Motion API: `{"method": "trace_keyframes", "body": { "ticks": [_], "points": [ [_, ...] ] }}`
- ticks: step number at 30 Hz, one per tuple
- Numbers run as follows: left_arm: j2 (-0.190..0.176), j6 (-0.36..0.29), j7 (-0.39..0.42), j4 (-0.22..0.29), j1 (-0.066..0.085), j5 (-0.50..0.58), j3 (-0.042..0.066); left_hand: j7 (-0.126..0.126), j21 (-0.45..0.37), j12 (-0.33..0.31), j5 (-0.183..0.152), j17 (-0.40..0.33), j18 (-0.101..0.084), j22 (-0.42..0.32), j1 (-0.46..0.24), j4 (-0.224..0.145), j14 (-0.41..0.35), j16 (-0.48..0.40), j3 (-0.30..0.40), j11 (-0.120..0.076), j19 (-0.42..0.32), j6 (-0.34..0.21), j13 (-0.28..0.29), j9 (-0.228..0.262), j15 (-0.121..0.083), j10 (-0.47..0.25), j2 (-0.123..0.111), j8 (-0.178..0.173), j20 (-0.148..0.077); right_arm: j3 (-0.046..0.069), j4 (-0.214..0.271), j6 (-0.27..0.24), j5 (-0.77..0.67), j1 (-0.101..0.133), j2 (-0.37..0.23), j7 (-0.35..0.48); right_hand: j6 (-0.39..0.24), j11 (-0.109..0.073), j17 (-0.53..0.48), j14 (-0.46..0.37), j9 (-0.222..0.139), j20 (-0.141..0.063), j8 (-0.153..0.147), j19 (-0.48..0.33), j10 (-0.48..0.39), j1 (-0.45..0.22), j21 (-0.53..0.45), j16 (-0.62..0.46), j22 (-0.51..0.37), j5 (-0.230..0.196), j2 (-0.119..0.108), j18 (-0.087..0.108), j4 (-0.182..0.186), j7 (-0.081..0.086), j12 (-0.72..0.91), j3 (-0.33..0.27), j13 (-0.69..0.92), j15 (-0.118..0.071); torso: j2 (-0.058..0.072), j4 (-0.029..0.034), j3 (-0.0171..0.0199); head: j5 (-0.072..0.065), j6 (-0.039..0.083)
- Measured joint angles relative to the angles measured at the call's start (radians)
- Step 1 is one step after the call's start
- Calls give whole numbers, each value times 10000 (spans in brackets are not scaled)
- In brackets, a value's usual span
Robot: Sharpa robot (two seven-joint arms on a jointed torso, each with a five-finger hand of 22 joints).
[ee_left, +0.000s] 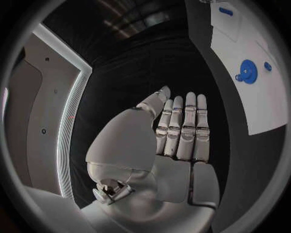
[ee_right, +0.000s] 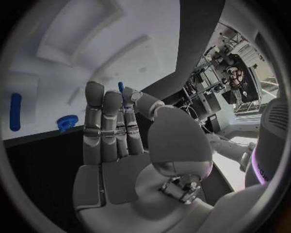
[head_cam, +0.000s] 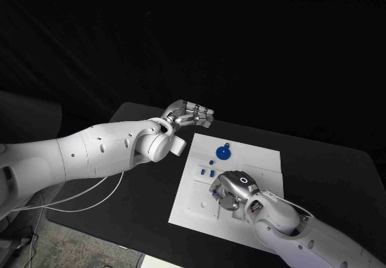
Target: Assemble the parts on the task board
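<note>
The white task board (head_cam: 241,167) lies in the middle of the black table. A round blue part (head_cam: 223,152) sits near its far edge, with small blue parts (head_cam: 211,163) just below it. My right hand (head_cam: 231,190) rests over the board's middle, fingers curled down beside those parts. In the right wrist view a small blue part (ee_right: 121,87) shows between a fingertip and the thumb of the right hand (ee_right: 115,141); whether it is pinched I cannot tell. My left hand (head_cam: 189,114) hovers left of the board's far corner. Its fingers (ee_left: 182,128) are straight and hold nothing.
The left wrist view shows the board (ee_left: 261,102) with the round blue part (ee_left: 247,71) and a blue bar (ee_left: 225,10). The right wrist view shows a blue bar (ee_right: 15,111) and a round blue part (ee_right: 68,122). Bare black table surrounds the board.
</note>
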Motion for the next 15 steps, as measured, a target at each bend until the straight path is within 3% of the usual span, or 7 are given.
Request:
{"method": "trace_keyframes", "body": {
  "ticks": [15],
  "points": [
    [1, 21, 1, -36, 0, 26, -2, 0, 0, 0, 0, 0, 0, -19, 0, 26, 0, 0, -26, 0, 0, 0, 0, 0, 0, 0, 0, 0, 0, -69, -196, 4, -203, -90, 20, -11, -1, -15, -1, 0, -1, 3, -1, 3, 16, 21, -69, -19, 37, 41, 18, 0, -39, 0, -38, -40, 2, 0, 0, 4, -5, -27, -30]
  ]
}}
